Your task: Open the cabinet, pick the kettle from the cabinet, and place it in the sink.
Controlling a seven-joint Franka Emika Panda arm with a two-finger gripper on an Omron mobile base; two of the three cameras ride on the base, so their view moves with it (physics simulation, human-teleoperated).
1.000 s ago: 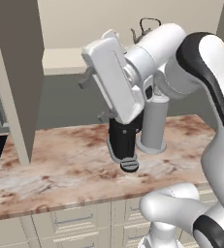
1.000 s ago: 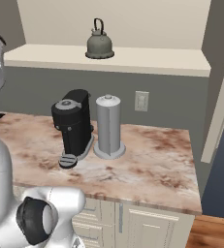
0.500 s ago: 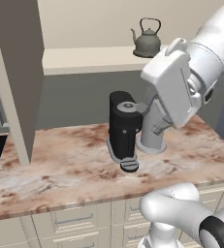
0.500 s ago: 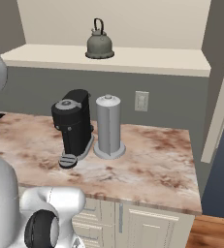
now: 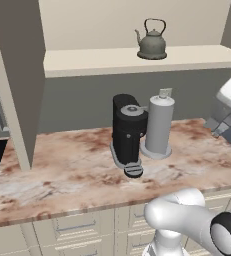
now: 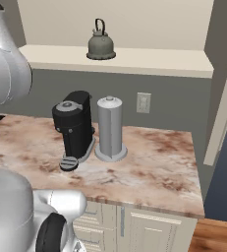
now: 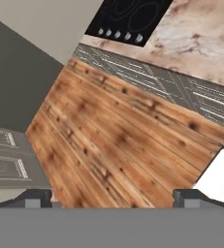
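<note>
On the open cream shelf of the wall cabinet [image 5: 137,61] sits the small squat grey-green metal kettle [image 5: 152,43], upright, its curved spout turned toward the cabinet's hanging door [image 5: 17,80] and its thin wire handle arched over the knobbed lid. Below the kettle, on the mottled pink-brown stone bench [image 5: 77,170], stands a black coffee machine [image 5: 128,132] with a round drip tray at its foot. Just beside the coffee machine, on the side away from the cabinet door, a tall grey paper-towel cylinder [image 5: 158,125] rises from a round base. A pale wall socket [image 6: 143,102] shows behind the cylinder, above bench level. Cream drawers with small handles [image 5: 72,232] run under the bench edge.

The claw [image 7: 111,196] hangs away from the kettle, pointed down at a wooden plank floor [image 7: 118,145]; its two dark fingertips [image 7: 33,197] stand spread wide with nothing between them. In the hand view, a black glass cooktop [image 7: 128,19] lies at the far end of the bench beyond the floor.
</note>
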